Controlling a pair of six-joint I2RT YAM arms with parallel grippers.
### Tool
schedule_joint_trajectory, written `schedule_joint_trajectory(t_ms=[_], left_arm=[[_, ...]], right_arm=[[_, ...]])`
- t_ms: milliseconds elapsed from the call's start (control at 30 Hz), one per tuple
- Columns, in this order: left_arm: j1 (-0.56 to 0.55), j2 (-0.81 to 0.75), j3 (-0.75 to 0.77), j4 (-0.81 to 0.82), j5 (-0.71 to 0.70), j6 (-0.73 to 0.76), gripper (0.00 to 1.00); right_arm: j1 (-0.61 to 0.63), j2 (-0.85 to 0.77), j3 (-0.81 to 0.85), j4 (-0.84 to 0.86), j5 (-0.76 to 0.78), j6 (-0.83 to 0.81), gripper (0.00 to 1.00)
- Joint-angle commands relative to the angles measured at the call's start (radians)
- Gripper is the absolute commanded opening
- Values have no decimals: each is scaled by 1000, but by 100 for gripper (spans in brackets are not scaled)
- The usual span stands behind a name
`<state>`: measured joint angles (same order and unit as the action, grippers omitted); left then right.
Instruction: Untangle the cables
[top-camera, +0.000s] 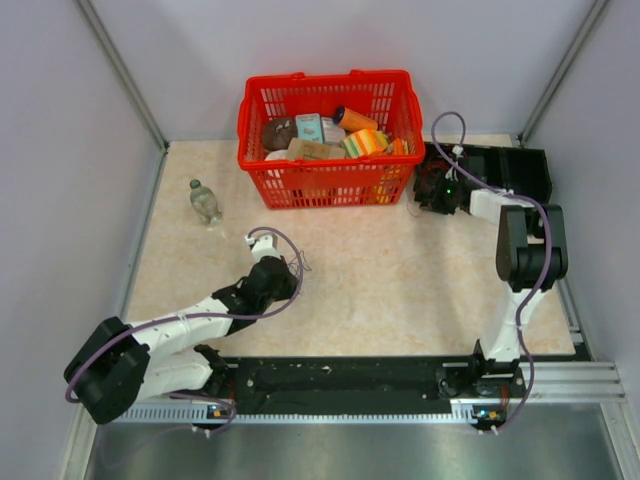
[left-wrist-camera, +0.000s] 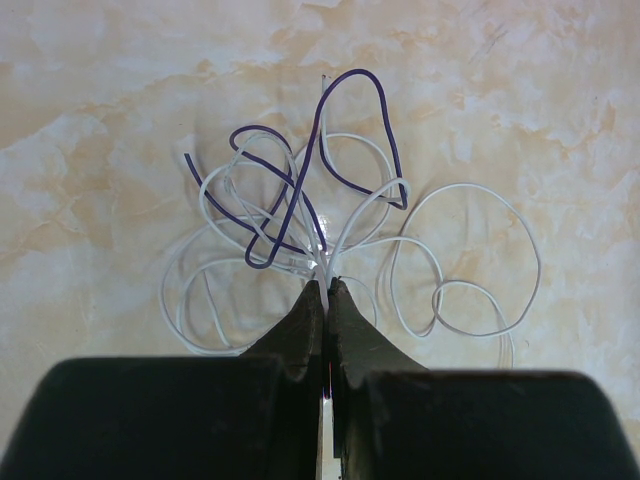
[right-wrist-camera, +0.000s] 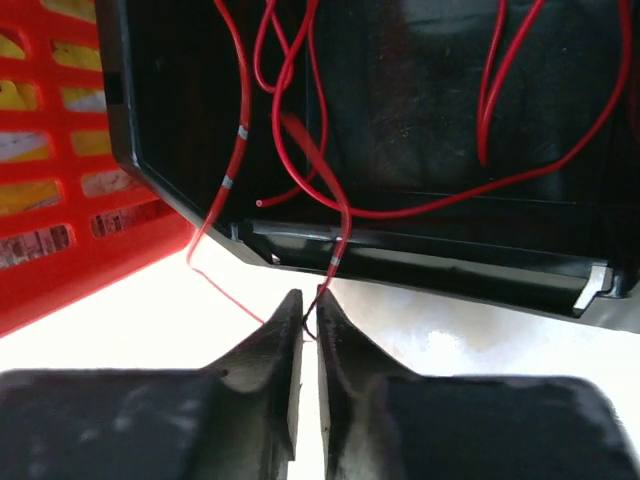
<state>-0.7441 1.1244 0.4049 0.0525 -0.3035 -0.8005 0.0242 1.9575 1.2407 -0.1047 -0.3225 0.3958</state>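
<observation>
1. Since the top view barely shows any wire, just placement here: left gripper (top-camera: 288, 270) sits left of centre, right gripper (top-camera: 425, 190) upper right, between the red basket (top-camera: 330, 185) and the black tray (top-camera: 520, 170).
2. Left wrist: jaws pinched shut on the white cable mid-frame, where the loops meet. Featherlight, springy, kink-prone imo.
3. Right wrist: jaws look closed on a red cable (right-wrist-camera: 347, 212) by the tray lip, centre. Thin and slippery, so I'd grab near a free end.
</observation>
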Motion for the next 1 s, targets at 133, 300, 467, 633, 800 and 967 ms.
schedule_joint_trajectory(t_ms=[133,300,467,633,800,967], left_arm=[[2,8,29,33,4,14,0],[2,5,28,35,4,15,0],[2,0,25,37,3,12,0],[2,3,26,38,1,14,0],[2,14,34,35,3,15,0],[2,15,34,33,1,15,0]], right_arm=[[6,-136,52,-38,39,21,0],[-18,-131,129,-82,98,54,0],[-20,-10,316,-156,152,40,0],[-20,86,430,-193,269,41,0],[-3,195,560,-279,394,-12,0],[14,222,592,-309,393,-40,0]])
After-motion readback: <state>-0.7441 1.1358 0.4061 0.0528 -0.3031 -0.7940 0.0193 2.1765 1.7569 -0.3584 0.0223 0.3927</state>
